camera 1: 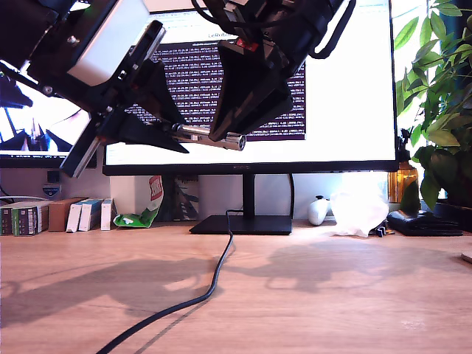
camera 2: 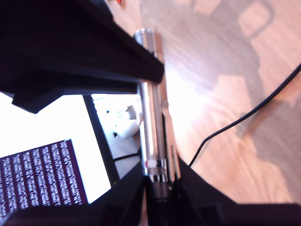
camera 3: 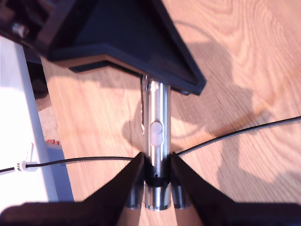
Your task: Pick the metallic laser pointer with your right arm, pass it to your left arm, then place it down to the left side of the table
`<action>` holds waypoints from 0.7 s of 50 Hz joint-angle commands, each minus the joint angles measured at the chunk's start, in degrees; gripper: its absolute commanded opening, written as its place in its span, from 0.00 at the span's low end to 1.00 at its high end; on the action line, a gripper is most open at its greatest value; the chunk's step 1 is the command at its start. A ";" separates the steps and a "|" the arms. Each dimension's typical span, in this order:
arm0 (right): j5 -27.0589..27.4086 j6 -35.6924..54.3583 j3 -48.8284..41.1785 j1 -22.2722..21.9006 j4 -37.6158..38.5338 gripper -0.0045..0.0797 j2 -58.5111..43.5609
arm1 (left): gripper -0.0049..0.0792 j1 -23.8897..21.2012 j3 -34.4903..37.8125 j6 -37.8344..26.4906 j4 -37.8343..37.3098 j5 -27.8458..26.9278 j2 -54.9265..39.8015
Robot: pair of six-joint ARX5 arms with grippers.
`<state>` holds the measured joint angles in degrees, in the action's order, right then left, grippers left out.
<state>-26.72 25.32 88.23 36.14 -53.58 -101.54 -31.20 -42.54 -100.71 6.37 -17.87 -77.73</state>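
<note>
The metallic laser pointer (camera 1: 210,136) is hanging level in the upper middle of the exterior view, well above the tabletop (camera 1: 332,295). My first claw (camera 2: 160,181) is clenching one end of it while my second claw (camera 3: 156,176) is clenching the other, both arms sharing the pointer.

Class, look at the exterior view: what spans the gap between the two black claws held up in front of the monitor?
The slim shiny silver metal laser pointer bridges it, one end in each claw, clear of the wood-grain table.
</note>
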 commanded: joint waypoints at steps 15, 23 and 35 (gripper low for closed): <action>-0.57 0.22 1.16 0.48 0.57 0.35 0.11 | 0.03 -0.09 0.42 -0.26 -0.28 4.72 -0.70; -0.57 1.77 1.16 0.42 -0.09 0.43 0.13 | 0.03 -0.02 0.42 -0.28 -0.31 7.67 -0.70; -0.17 1.44 1.18 -1.92 -0.46 0.41 0.48 | 0.03 -0.02 0.42 -0.26 -0.76 11.04 -0.70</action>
<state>-26.74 26.92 88.25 35.35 -54.08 -101.54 -31.20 -42.61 -100.77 5.56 -7.31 -77.76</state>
